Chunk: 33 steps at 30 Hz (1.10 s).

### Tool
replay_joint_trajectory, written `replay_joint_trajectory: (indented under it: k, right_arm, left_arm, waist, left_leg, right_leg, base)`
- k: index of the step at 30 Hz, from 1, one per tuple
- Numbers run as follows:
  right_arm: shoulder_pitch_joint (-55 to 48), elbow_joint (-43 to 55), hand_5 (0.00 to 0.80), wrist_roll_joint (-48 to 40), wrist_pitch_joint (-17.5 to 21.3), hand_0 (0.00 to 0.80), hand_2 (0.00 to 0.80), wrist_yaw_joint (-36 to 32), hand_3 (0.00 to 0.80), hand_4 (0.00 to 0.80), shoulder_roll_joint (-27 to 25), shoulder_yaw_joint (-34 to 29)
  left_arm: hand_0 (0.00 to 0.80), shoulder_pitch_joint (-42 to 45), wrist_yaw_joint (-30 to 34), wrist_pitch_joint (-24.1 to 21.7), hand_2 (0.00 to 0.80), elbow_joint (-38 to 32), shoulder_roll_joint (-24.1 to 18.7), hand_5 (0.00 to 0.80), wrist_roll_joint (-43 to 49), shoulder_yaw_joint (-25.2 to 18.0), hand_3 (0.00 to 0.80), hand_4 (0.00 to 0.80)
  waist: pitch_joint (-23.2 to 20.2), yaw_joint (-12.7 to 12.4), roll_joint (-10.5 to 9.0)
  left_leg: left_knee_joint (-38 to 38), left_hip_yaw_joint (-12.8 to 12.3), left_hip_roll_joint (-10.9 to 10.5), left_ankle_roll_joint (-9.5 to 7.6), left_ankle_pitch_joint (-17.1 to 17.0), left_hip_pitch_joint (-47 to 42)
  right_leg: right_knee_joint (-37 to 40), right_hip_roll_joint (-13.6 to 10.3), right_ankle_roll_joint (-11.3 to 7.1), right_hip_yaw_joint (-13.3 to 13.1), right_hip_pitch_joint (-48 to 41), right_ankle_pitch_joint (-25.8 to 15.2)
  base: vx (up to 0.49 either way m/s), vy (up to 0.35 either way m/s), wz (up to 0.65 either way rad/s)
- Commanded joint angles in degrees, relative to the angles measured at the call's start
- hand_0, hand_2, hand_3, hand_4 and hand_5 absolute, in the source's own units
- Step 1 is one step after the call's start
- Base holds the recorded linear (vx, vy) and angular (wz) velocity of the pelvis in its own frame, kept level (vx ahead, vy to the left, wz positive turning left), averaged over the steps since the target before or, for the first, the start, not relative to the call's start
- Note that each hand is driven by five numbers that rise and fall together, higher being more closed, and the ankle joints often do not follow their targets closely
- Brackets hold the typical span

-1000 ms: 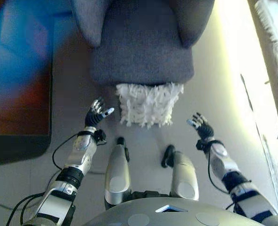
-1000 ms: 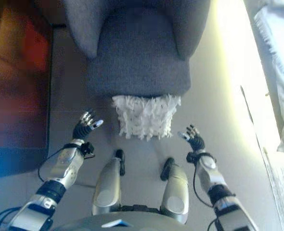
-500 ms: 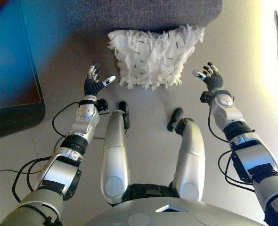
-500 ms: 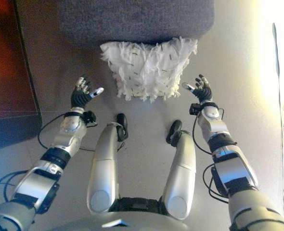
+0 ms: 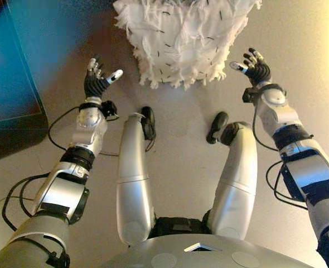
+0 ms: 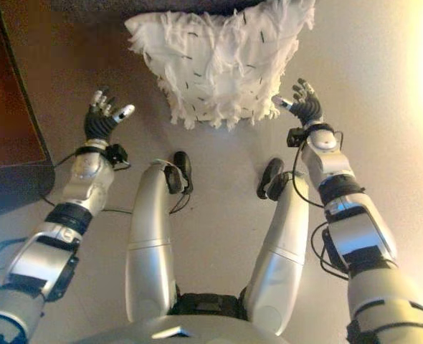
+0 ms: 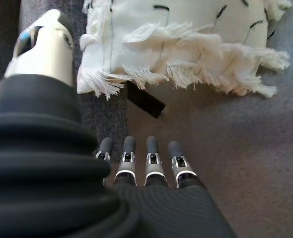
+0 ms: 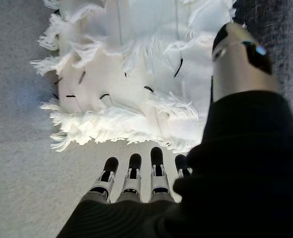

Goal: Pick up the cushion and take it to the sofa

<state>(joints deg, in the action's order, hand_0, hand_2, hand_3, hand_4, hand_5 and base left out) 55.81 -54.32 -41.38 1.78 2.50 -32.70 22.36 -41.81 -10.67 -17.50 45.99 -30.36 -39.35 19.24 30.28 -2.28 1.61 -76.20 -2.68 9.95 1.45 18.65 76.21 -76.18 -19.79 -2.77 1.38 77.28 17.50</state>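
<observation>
cushion [image 5: 184,39] lay on floor [image 5: 175,184], against sofa [image 7: 107,124] | left hand [image 5: 96,82] beside it, fingers [image 7: 151,158] relaxed, empty | right hand [image 5: 255,68] alike, near its edge

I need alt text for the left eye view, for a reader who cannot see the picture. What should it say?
A white fringed cushion lies on the pale floor in front of the robot. Its open left hand and open right hand are raised on either side of the cushion, neither touching it. A dark flat object lies at the left edge.
</observation>
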Motion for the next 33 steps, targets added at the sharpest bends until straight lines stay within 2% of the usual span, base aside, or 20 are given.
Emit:
replay_joint_trajectory:
  k: [1, 6, 9, 13, 15, 17, 19, 20, 23, 26, 30, 33]
  right_arm:
    - [4.04, -2.41, 0.0, -3.39, -0.54, 0.0, 0.0, -2.53, 0.0, 0.0, -1.95, 1.19]
    - [9.87, -5.84, 0.0, -3.92, -1.46, 0.0, 0.0, -1.4, 0.0, 0.0, -0.86, 3.38]
    - [12.37, -5.79, 0.0, -2.59, -0.7, 0.0, 0.0, -0.08, 0.0, 0.0, 0.36, 4.35]
    - [11.03, -0.77, 0.0, -5.1, 2.83, 0.0, 0.0, 1.53, 0.0, 0.0, 2.22, 3.61]
    - [6.48, 7.34, 0.0, -6.22, 4.22, 0.0, 0.0, 4.53, 0.0, 0.0, 2.9, 2.38]
    - [-0.87, 14.92, 0.0, -7.34, 7.34, 0.0, 0.0, 4.0, 0.0, 0.0, 3.82, -0.12]
    - [-13.03, 25.74, 0.0, -2.5, 11.2, 0.0, 0.0, 4.05, 0.0, 0.0, 7.02, -2.97]
    - [-18.07, 29.9, 0.0, 0.84, 12.16, 0.0, 0.0, 4.31, 0.0, 0.0, 8.07, -3.88]
    - [-31.18, 37.63, 0.0, 4.85, 14.68, 0.0, 0.0, 2.35, 0.0, 0.0, 10.13, -6.46]
    - [-43.29, 40.29, 0.0, 3.57, 16.07, 0.0, 0.0, -1.2, 0.0, 0.0, 9.42, -9.19]
    - [-53.93, 40.28, 0.0, -2.04, 14.15, 0.0, 0.0, -4.0, 0.0, 0.0, 10.8, -13.06]
    - [-59.77, 39.61, 0.0, -2.83, 11.65, 0.0, 0.0, -7.55, 0.0, 0.0, 11.87, -14.89]
  left_arm:
    - [0.0, -5.43, 1.91, 1.42, 0.0, 3.49, -0.7, 0.0, -5.05, -0.96, 0.0, 0.0]
    - [0.0, -14.7, 4.43, 6.27, 0.0, 8.96, -2.75, 0.0, -8.88, 1.3, 0.0, 0.0]
    - [0.0, -18.98, 5.67, 6.1, 0.0, 10.63, -2.54, 0.0, -11.84, 2.06, 0.0, 0.0]
    - [0.0, -18.64, 8.04, 2.48, 0.0, 7.04, -0.94, 0.0, -12.68, 3.29, 0.0, 0.0]
    - [0.0, -14.95, 7.9, -0.09, 0.0, 2.38, 0.09, 0.0, -13.71, 2.4, 0.0, 0.0]
    - [0.0, -8.99, 8.42, -3.92, 0.0, -2.16, 1.39, 0.0, -13.68, 0.07, 0.0, 0.0]
    - [0.0, 0.59, 7.19, -9.35, 0.0, -9.2, 4.51, 0.0, -7.67, -1.84, 0.0, 0.0]
    - [0.0, 5.06, 6.41, -10.55, 0.0, -13.2, 5.86, 0.0, -5.09, -2.55, 0.0, 0.0]
    - [0.0, 16.66, 5.82, -10.72, 0.0, -22.45, 8.51, 0.0, -0.15, -4.54, 0.0, 0.0]
    - [0.0, 25.29, 7.27, -9.27, 0.0, -25.18, 7.45, 0.0, 1.28, -5.86, 0.0, 0.0]
    - [0.0, 34.28, 11.12, -6.31, 0.0, -25.75, 5.86, 0.0, -0.29, -8.75, 0.0, 0.0]
    - [0.0, 38.58, 13.22, -4.53, 0.0, -25.21, 6.81, 0.0, -3.71, -10.83, 0.0, 0.0]
  waist:
    - [-0.5, 1.46, 3.36]
    - [-0.49, 1.99, 2.7]
    - [-0.48, 2.24, 2.39]
    - [-0.48, 2.18, 2.14]
    - [-0.48, 2.42, 1.87]
    - [-0.48, 2.94, 1.51]
    - [-0.48, 3.46, 1.0]
    - [-0.48, 3.57, 0.73]
    - [-0.53, 3.64, 0.09]
    - [-3.61, 3.4, -0.97]
    - [-9.0, 2.54, -2.27]
    - [-12.08, 2.64, -3.08]
  left_leg:
    - [-2.34, -0.21, 1.5, -1.04, 2.41, 2.37]
    - [-7.0, 0.32, 3.36, -0.92, 3.65, 6.18]
    - [-8.79, 0.66, 3.85, -0.83, 4.57, 7.59]
    - [-7.42, 0.99, 3.42, -1.01, 4.57, 7.59]
    - [-5.37, 0.9, 3.6, -0.78, 4.02, 5.64]
    - [-3.04, 0.75, 3.91, -0.35, 3.4, 2.72]
    - [2.12, 0.6, 4.05, 0.6, 1.87, -2.96]
    - [4.95, 0.48, 4.07, 0.93, 0.98, -6.18]
    - [14.16, 0.03, 3.83, 1.38, -2.16, -16.64]
    - [25.42, -1.3, 2.67, 1.3, -6.36, -27.74]
    - [39.14, -1.65, 0.06, 1.81, -11.7, -42.21]
    - [46.79, -2.28, 0.37, 2.62, -14.94, -50.96]
  right_leg:
    - [0.49, 0.11, 2.5, -3.84, 0.88, 0.42]
    - [-4.35, -0.29, 2.95, -4.76, 4.27, 1.95]
    - [-5.97, -0.26, 3.2, -5.07, 5.62, 2.84]
    - [-4.25, -0.45, 3.36, -4.63, 5.71, 2.4]
    - [-1.79, -0.42, 3.31, -3.93, 3.82, 1.61]
    - [0.87, 0.2, 3.18, -3.31, 0.97, 0.8]
    - [5.4, 1.19, 2.22, -2.2, -4.33, -0.91]
    - [7.72, 1.53, 1.74, -1.76, -7.27, -1.88]
    - [14.12, 2.22, 0.21, -0.94, -16.54, -4.84]
    - [23.67, 1.67, -0.98, 1.6, -27.25, -8.43]
    - [37.6, 1.27, -2.18, 5.81, -42.63, -11.28]
    - [45.04, 1.56, -2.68, 7.96, -51.33, -12.08]
  base:
    - [0.04, -0.003, 0.01]
    - [0.052, -0.031, 0.05]
    - [0.046, -0.033, 0.07]
    - [0.039, -0.07, 0.05]
    - [0.051, -0.045, 0.03]
    - [0.09, -0.01, 0.01]
    - [0.122, -0.018, -0.03]
    - [0.139, -0.041, -0.08]
    - [0.158, -0.055, -0.07]
    - [0.243, -0.112, 0.0]
    - [0.344, -0.144, 0.11]
    - [0.235, -0.137, -0.03]
